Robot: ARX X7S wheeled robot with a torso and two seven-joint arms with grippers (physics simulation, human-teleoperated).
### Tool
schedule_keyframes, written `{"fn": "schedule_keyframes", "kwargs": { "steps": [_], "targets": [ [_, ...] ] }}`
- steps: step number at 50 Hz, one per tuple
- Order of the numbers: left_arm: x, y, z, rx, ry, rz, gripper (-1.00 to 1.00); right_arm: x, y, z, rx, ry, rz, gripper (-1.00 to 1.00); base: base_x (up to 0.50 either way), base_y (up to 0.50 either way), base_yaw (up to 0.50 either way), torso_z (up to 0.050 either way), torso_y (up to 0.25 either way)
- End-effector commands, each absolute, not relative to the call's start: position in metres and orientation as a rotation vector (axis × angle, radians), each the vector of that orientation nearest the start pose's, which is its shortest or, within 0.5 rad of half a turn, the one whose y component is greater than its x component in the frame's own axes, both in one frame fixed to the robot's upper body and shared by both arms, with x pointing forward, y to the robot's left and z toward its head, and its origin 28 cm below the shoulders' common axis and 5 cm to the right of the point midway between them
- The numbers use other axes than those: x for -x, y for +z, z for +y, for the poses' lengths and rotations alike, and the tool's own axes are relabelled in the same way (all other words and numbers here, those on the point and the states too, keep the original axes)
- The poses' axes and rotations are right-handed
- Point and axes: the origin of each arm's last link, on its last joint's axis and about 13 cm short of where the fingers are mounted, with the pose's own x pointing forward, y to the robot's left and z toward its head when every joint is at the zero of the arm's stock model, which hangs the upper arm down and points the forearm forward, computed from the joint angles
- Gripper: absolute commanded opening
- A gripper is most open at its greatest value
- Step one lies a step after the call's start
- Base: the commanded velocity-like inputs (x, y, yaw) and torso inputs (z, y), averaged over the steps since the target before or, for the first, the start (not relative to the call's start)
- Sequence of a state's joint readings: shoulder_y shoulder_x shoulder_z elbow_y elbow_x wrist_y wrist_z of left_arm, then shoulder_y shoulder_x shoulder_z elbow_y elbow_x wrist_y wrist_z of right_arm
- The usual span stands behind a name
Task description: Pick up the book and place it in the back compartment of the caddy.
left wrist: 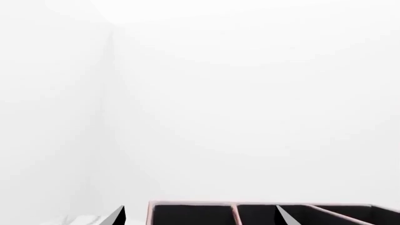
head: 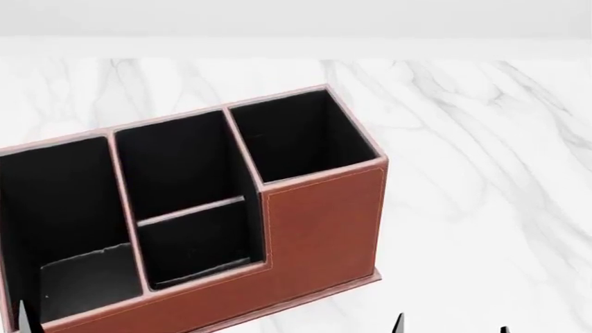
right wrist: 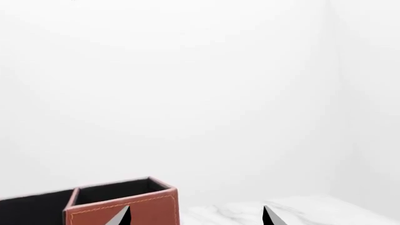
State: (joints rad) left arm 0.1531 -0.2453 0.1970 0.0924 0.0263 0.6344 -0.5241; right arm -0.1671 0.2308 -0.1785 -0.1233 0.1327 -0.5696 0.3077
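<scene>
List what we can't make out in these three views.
- Book: in no view, so its position is unknown.
- Caddy: head view's left and lower edges cut it off.
- Left hand: only two dark tips at the left wrist view's edge; nothing shows between them.
- Right hand: same in the right wrist view, tips apart.
- Tall caddy cell's floor: lost in black lining.

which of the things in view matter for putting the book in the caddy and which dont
For the job: caddy; its back compartment; right gripper, fingertips apart with nothing between; left gripper, likewise. The book is not in view.

Just there: marble table; white wall.
</scene>
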Motion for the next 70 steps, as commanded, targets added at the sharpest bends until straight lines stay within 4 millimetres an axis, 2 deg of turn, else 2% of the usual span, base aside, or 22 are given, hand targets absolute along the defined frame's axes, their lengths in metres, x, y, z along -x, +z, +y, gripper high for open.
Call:
{"fn": "schedule_keyframes", "kwargs": {
  "steps": [1,70],
  "targets": [
    [-0.1719,0.0424,0.2155,-0.015,0.219,-0.569,1.00,-0.1707,0.0424,-0.1070,-0.039,-0.092,-0.496,1.00,0.00,0.00,0.00,0.000,0.000],
    [-0.1725,0.0420,0.2149,-0.021,0.215,-0.566,1.00,-0.1707,0.0429,-0.1083,-0.064,-0.076,-0.501,1.00,0.00,0.05,0.00,0.000,0.000]
  ]
}}
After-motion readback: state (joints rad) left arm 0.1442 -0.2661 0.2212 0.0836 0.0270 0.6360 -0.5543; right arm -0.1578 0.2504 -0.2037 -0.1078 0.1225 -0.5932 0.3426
